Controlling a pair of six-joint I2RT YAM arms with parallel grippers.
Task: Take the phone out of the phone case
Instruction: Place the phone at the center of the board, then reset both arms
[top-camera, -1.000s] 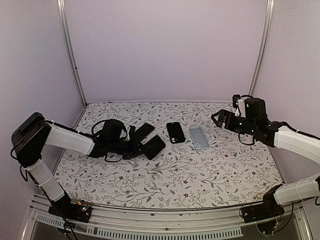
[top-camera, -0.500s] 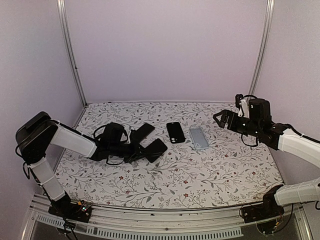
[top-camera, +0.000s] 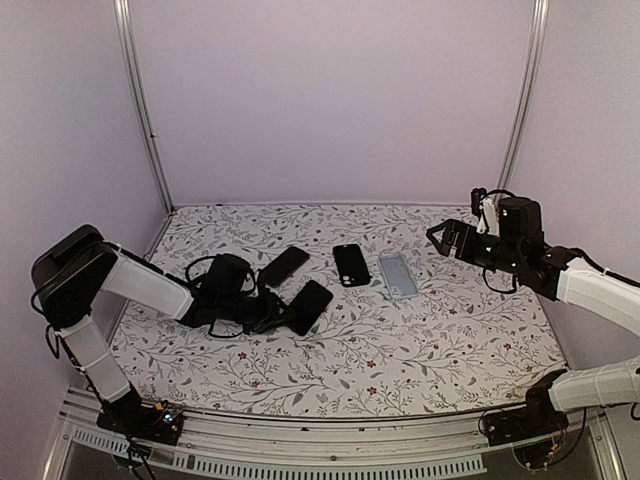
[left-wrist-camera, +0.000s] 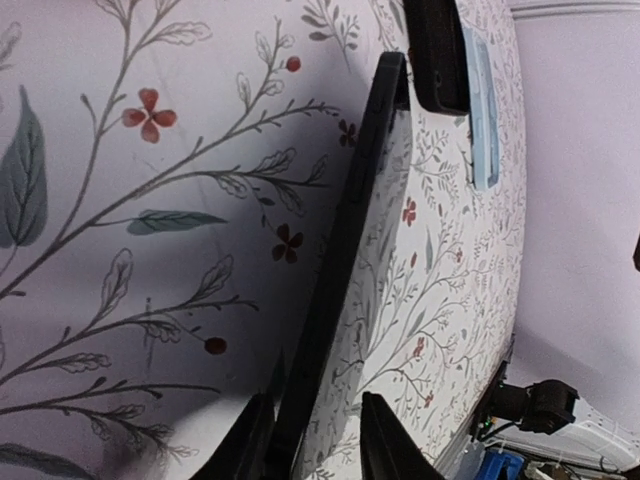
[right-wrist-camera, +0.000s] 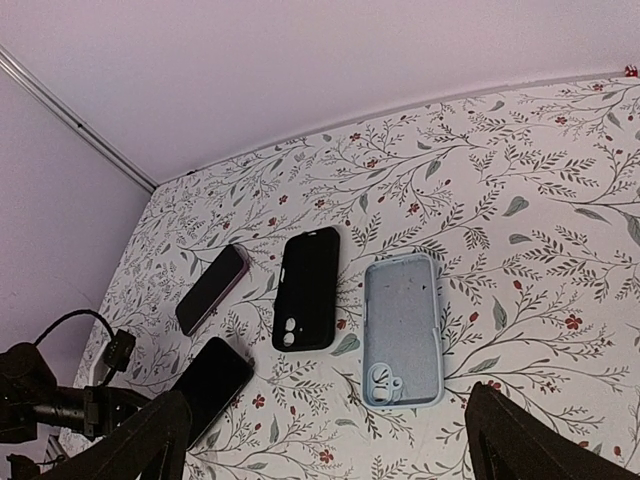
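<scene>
Since a second ago the left gripper (top-camera: 272, 318) has drawn the black glossy phone (top-camera: 309, 305) toward the near edge of the floral-printed table (top-camera: 420, 350). It now lies apart from the dark phone with a pinkish rim (top-camera: 285, 265), which it was close to. The right gripper (top-camera: 438, 240) has shifted a little to the right.

The left gripper's two fingers are opening around the near end of the black glossy phone. The left wrist view shows that phone edge-on, as a thin dark slab running away between them (whether its far end rests on the table cannot be told). The right gripper stands wide, holding nothing, above the table's right side.

Counted, there are two phones and two empty cases, four flat things in all.
- The black phone case (top-camera: 350, 264) lies near the middle, with camera cut-outs at its near end.
- The pale blue phone case (top-camera: 398, 274) lies just to its right, not touching, hollow side up.
- The dark phone with a pinkish rim lies left of the black phone case; whether that rim is a case cannot be told.

No brand, label or writing can be read on any of them.
</scene>
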